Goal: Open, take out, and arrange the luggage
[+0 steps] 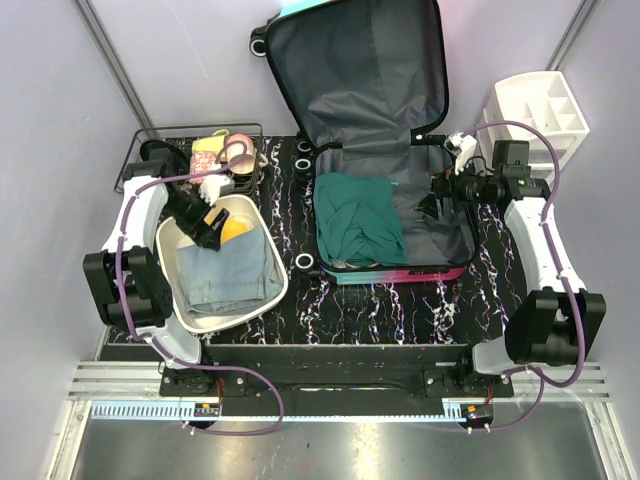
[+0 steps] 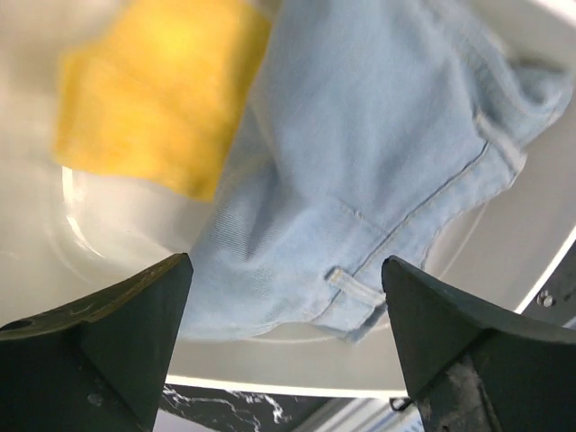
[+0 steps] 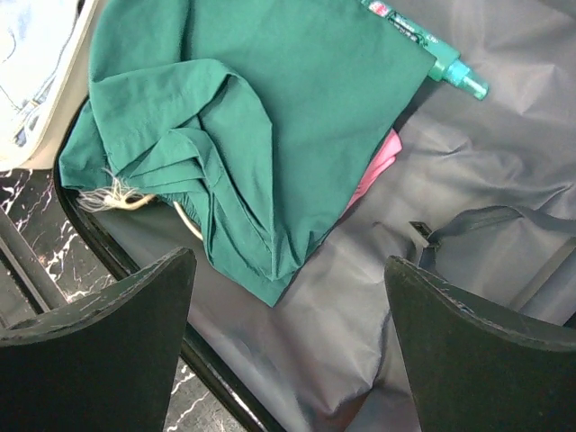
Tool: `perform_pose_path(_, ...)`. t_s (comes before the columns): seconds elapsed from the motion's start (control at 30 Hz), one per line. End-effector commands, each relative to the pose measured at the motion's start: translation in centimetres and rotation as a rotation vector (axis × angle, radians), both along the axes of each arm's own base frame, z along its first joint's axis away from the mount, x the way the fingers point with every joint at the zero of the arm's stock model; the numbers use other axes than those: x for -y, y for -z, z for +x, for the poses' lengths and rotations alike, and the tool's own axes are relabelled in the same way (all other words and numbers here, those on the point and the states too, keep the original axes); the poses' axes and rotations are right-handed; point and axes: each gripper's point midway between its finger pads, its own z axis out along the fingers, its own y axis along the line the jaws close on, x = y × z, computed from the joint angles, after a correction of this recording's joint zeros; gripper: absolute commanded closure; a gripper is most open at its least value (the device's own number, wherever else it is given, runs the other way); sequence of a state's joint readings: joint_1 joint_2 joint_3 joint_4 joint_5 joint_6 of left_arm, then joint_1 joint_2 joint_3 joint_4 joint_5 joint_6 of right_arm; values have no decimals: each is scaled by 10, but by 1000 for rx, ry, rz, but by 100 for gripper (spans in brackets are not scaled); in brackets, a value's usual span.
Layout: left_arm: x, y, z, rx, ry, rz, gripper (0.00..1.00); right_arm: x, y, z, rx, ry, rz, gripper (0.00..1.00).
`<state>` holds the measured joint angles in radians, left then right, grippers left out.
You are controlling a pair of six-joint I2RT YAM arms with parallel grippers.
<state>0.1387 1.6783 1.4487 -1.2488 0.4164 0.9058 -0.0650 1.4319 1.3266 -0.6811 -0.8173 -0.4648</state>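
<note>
Your luggage (image 1: pixel 370 130), the teal-to-pink hard-shell suitcase with dark grey fabric lining, lies open at the middle back of the black marbled table (image 1: pixel 380 305). Its lid stands up toward the rear wall and its lower half lies flat on the table. In that lower half you have a crumpled dark green garment (image 3: pixel 270 99) on the left side. A pink cloth (image 3: pixel 382 162) peeks out from under it, and a teal bottle (image 3: pixel 445 65) lies at the garment's far edge. The rest of the lining is bare.

Left of the suitcase sits a white oval tub (image 1: pixel 190 305) holding folded light blue denim (image 2: pixel 387 153) with a yellow cloth (image 2: pixel 153 90) touching its edge. Behind the tub stands a black wire basket (image 1: pixel 150 140) with small items in it. At the far right is a white plastic compartment organizer (image 1: pixel 545 105).

Your left gripper (image 2: pixel 286 263) hovers over the tub, above the denim and beside the yellow cloth. Its jaws are spread wide with nothing between them. Your right gripper (image 3: pixel 290 261) hangs over the suitcase's lower half, just right of the green garment, jaws equally wide and holding nothing.
</note>
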Motion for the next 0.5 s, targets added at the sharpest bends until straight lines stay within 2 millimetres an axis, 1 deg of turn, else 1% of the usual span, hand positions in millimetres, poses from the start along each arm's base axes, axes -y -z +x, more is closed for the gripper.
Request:
perform_pose_path(0.0,32,-93,41,324,-24,-159,6,-4,18,11,-104,66,36,6)
perform_pose_path(0.07,50,-117,50,369,-52,-240,4,-10,19,27,-94,88,40,6)
perform_pose_path(0.1,65,-132,54,400,-29,-261,4,-13,29,36,-138,109,56,6)
perform_pose_path(0.17,83,-146,60,427,-30,-293,4,-17,26,59,-111,119,69,7)
perform_pose_path(0.2,101,-151,60,435,3,-309,4,-16,42,71,-153,131,78,7)
perform_pose_path(0.23,110,-154,59,433,6,-326,4,-17,44,82,-139,131,81,7)
perform_pose_path(0.27,118,-155,60,439,21,-334,4,-17,41,95,-118,126,85,7)
perform_pose_path(0.3,132,-155,58,429,54,-342,5,-18,57,106,-137,114,83,7)
perform_pose_path(0.33,137,-154,55,423,61,-342,5,-22,48,118,-90,84,99,6)
perform_pose_path(0.37,141,-150,54,415,72,-334,5,-24,61,127,-102,67,106,5)
perform_pose_path(0.4,149,-148,50,406,94,-331,5,-26,62,133,-89,51,114,3)
perform_pose_path(0.43,152,-145,49,402,100,-324,5,-29,53,144,-51,33,132,0)
perform_pose_path(0.47,153,-143,47,397,101,-316,5,-31,65,151,-72,23,143,0)
